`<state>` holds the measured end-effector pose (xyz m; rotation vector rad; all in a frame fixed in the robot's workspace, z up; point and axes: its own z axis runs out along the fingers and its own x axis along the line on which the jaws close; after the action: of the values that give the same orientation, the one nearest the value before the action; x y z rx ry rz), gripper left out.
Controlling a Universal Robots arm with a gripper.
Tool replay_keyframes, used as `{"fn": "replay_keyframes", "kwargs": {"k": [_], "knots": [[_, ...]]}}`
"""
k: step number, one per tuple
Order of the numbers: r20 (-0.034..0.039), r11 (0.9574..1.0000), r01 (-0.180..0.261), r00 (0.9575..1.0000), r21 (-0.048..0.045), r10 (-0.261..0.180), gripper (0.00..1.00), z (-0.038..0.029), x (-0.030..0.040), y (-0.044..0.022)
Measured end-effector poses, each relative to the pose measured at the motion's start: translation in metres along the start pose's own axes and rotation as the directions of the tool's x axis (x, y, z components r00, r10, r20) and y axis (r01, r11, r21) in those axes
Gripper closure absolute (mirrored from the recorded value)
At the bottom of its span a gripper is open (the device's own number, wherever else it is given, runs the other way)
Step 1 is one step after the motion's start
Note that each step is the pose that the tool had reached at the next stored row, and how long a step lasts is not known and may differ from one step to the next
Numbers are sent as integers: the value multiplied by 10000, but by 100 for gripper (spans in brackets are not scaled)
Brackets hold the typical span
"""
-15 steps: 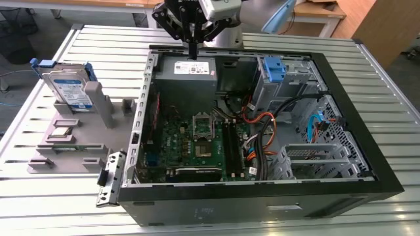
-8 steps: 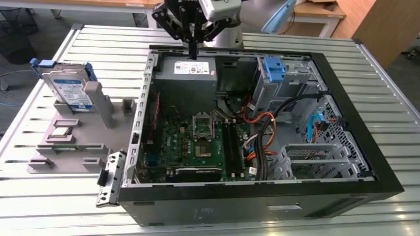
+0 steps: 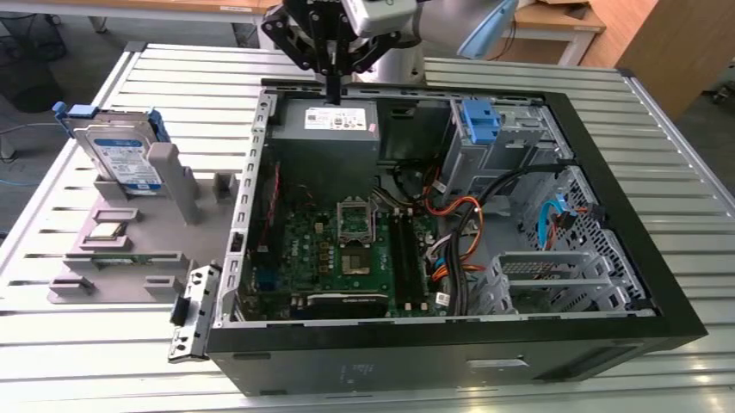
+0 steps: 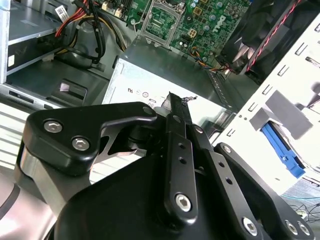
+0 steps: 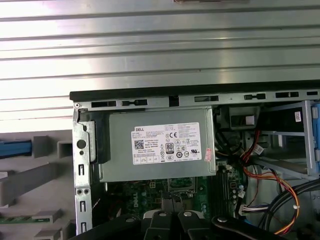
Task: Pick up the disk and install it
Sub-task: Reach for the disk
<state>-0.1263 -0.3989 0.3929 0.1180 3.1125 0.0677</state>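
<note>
Disk (image 3: pixel 115 159) is noted standing on edge in a grey holder (image 3: pixel 172 245) on the desk (image 3: pixel 689 379). In the exterior view it is at about 9 o'clock from the open computer case (image 3: pixel 460 348), with its blue carrier frame showing at the upper edge. It is touched by nothing. The end effector (image 3: pixel 333 86) is seen over the 12 o'clock edge of the case, above the grey power supply box (image 3: pixel 330 119) and well apart from the disk. Its fingers are pressed together and nothing is pinched between them.

The step in hand is judged to be the approach to the disk, the pick not yet being made. For a sound grasp, the fingers would need to be spread before descent. The disk should be taken by its flat faces or frame and lifted straight out of the holder, so that the neighbouring grey uprights are not struck. The blue bracket (image 3: pixel 480 120) on the drive cage (image 3: pixel 511 151), at about 1 o'clock inside the case, is judged the likely seat. Loose cables (image 3: pixel 460 211) nearby could be snagged.

The desk is of slatted metal and appears level. Wooden furniture (image 3: pixel 655 43) is seen beyond it at about 1 o'clock.
</note>
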Motion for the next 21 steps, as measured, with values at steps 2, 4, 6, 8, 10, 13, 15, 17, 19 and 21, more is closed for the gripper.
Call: {"fn": "replay_keyframes", "kwargs": {"k": [2, 4, 6, 8, 10, 13, 15, 17, 19, 21], "knots": [[-1, 10000, 1, 10000, 0, -1, 90, 0, 5, 0], [0, 10000, 1, 10000, 0, -1, 90, 0, 8, -1], [0, 10000, 1, 10000, 0, -1, 90, 0, 10, -1], [0, 10000, 0, 10000, 0, 0, 90, 0, 14, -1], [0, 10000, -2, 10000, -1, 2, 90, 0, 21, -2], [0, 10000, 1, 10000, 0, -1, 90, 0, 43, -3], [0, 10000, 0, 10000, 0, 0, 90, 0, 59, -5], [0, 10000, 0, 10000, 0, 0, 90, 0, 75, -6], [0, 10000, 0, 10000, 0, 0, 90, 0, 89, -7], [0, 10000, 0, 10000, 0, 0, 90, 1, 99, -7]]}}
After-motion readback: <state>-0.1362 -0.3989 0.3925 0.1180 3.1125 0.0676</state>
